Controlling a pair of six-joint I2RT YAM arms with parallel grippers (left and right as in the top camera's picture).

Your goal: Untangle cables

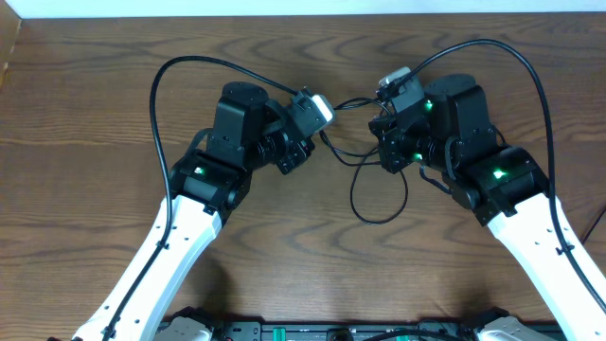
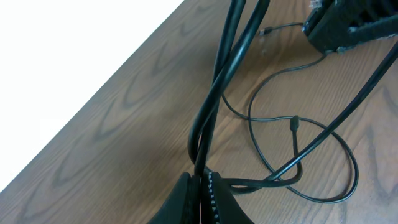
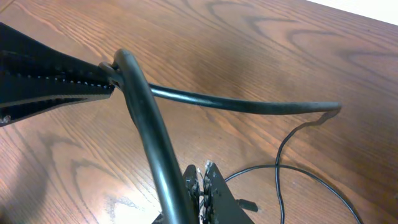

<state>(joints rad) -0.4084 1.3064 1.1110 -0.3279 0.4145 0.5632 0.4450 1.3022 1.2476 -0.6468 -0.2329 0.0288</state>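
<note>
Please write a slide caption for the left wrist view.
Left gripper shut on the cables, which rise crossed above a loose loop on the wooden table.

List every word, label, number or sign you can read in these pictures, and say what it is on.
None can be read. No writing shows on the table, the cables, the left arm or the right arm. The green lights on the arms are plain dots, not signs.

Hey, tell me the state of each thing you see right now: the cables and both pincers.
cables: crossed over each other; one stretch lifted, a loose loop lying on the table.
left pincer: shut on the cables.
right pincer: shut on the cables.
</note>
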